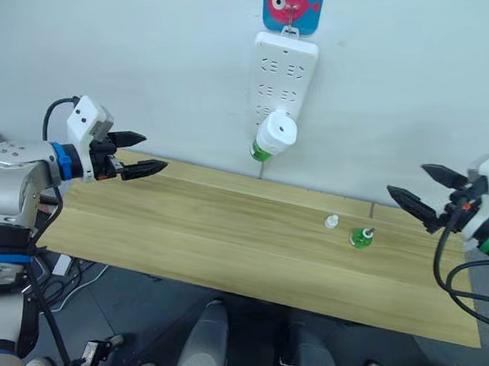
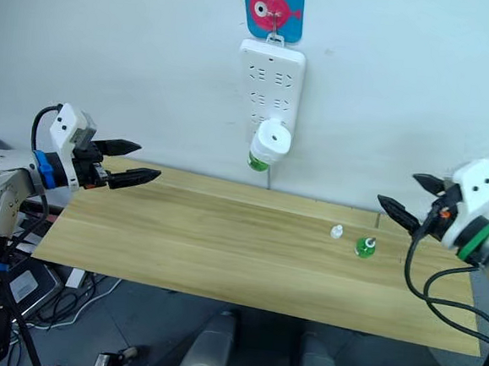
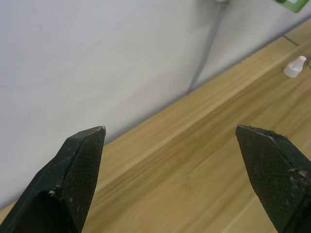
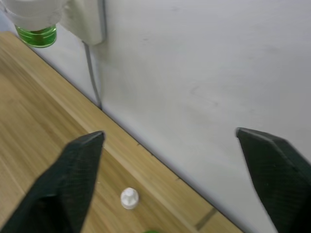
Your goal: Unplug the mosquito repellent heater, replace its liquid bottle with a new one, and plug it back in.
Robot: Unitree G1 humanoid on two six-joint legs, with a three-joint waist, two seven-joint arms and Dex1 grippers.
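The white mosquito repellent heater (image 1: 276, 133) is plugged into the bottom of a white power strip (image 1: 282, 77) hanging on the wall, with its green liquid bottle (image 1: 259, 152) screwed in below. A second green bottle (image 1: 360, 237) stands on the wooden table (image 1: 223, 241), a small white cap (image 1: 331, 221) just left of it. My left gripper (image 1: 141, 152) hovers open over the table's far left end. My right gripper (image 1: 422, 191) is open at the table's right end, to the right of the standing bottle. Both are empty.
A blue card with a pink fish (image 1: 293, 5) holds the strip's hook. The strip's grey cable (image 3: 206, 47) runs down the wall behind the table. Cables and a box (image 2: 24, 289) lie on the floor at left.
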